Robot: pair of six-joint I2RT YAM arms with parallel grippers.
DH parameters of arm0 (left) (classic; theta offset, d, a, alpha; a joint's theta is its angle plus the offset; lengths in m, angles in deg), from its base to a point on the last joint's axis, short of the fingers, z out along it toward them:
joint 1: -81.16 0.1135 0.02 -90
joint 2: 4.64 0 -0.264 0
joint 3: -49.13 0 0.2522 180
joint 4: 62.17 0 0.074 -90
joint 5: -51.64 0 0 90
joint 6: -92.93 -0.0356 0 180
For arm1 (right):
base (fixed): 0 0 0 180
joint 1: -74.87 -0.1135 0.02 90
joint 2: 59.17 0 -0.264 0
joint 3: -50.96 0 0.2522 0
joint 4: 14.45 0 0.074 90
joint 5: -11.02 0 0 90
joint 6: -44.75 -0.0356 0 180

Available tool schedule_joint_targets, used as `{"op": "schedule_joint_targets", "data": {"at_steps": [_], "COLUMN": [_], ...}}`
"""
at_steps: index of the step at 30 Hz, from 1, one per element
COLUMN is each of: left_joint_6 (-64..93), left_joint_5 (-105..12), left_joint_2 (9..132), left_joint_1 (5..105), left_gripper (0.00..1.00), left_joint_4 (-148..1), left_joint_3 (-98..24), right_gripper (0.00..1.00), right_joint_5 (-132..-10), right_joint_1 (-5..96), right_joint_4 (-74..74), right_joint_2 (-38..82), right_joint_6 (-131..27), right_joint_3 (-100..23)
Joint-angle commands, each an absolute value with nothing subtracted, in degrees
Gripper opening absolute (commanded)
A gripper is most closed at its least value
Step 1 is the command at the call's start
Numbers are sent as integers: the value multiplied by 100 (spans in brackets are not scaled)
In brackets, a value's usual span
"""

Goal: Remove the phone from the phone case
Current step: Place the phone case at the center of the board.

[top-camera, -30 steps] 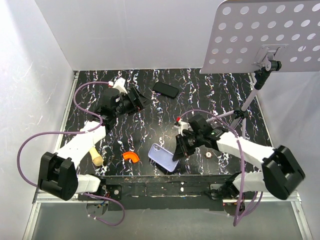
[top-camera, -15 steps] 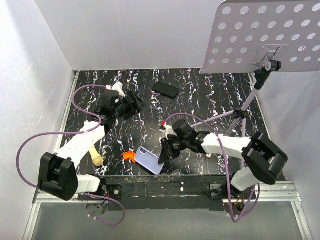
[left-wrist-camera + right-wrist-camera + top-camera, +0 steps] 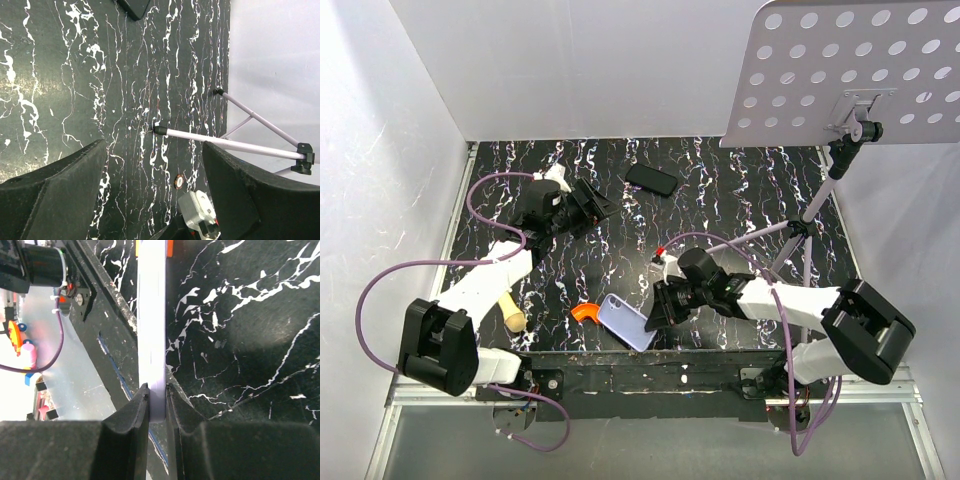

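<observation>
A lavender phone case (image 3: 624, 320) lies tilted at the table's near edge, back side up with its camera cutout showing. Whether a phone is inside cannot be told. My right gripper (image 3: 655, 312) is shut on its right end; in the right wrist view the jaws (image 3: 157, 390) pinch the case's thin edge (image 3: 152, 315). A black phone-shaped slab (image 3: 651, 179) lies flat at the back centre; its corner shows in the left wrist view (image 3: 134, 6). My left gripper (image 3: 600, 203) is open and empty above the table's back left, jaws wide apart (image 3: 155, 190).
An orange curved piece (image 3: 585, 312) lies just left of the case. A tan cylinder (image 3: 511, 313) lies by the left arm. A perforated music stand (image 3: 850, 70) on thin tripod legs (image 3: 225, 144) stands at the right. A small round disc (image 3: 178, 182) lies on the marbled table (image 3: 580, 260).
My right gripper has carried the lavender case leftward along the near edge, close to the orange piece, then back slightly. The left gripper has shifted a little and stays open.
</observation>
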State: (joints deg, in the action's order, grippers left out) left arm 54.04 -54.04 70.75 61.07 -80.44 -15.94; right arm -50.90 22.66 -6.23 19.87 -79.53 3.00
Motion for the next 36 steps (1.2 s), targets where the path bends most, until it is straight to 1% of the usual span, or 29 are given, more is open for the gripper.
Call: {"op": "schedule_joint_targets", "data": {"at_steps": [1,3,8,12,18,21,24,26,27,29,31,33,34,36], "left_joint_6": [5434,5425,5425,5434,5741,6206,6750,7094,7330,7648,7877,8114,8193,8229], "left_joint_5": [-5444,-5436,-5479,-5523,-5900,-6191,-6323,-6315,-6297,-6236,-6096,-5920,-5832,-5630], "left_joint_2": [6980,6980,6901,6875,7085,7331,7524,7647,7744,7963,8235,8578,8823,9176], "left_joint_1": [6121,6121,6121,6113,6113,6051,5963,5902,5884,5858,5823,5796,5779,5761], "left_gripper": [76,76,77,77,80,80,81,81,81,80,80,80,80,79], "left_joint_4": [-7927,-7927,-7927,-7918,-7629,-7111,-6496,-6144,-6003,-5591,-5326,-5221,-5063,-4835], "left_joint_3": [-1552,-1526,-1438,-1447,-1456,-1359,-1149,-1008,-964,-885,-928,-1086,-1174,-1419], "right_gripper": [1,1,1,1,2,5,6,14,20,37,57,71,75,78], "right_joint_5": [-4567,-4505,-4996,-5261,-5244,-5199,-5444,-5690,-5735,-5805,-6033,-6585,-6980,-7665], "right_joint_1": [2266,2275,2407,2442,2451,2442,2495,2503,2521,2512,2521,2521,2512,2521], "right_joint_4": [-1316,-1387,-975,-491,-763,-859,-729,-457,-316,-70,544,1176,1588,2380], "right_joint_2": [1756,1677,1273,1211,1553,1861,1931,1958,2010,2089,1942,1547,1319,844], "right_joint_6": [-7961,-8005,-7909,-7698,-7759,-7742,-7768,-7759,-7742,-7628,-7557,-7574,-7627,-7706], "right_joint_3": [336,310,502,590,767,661,513,389,319,134,-6,-129,-191,-366]}}
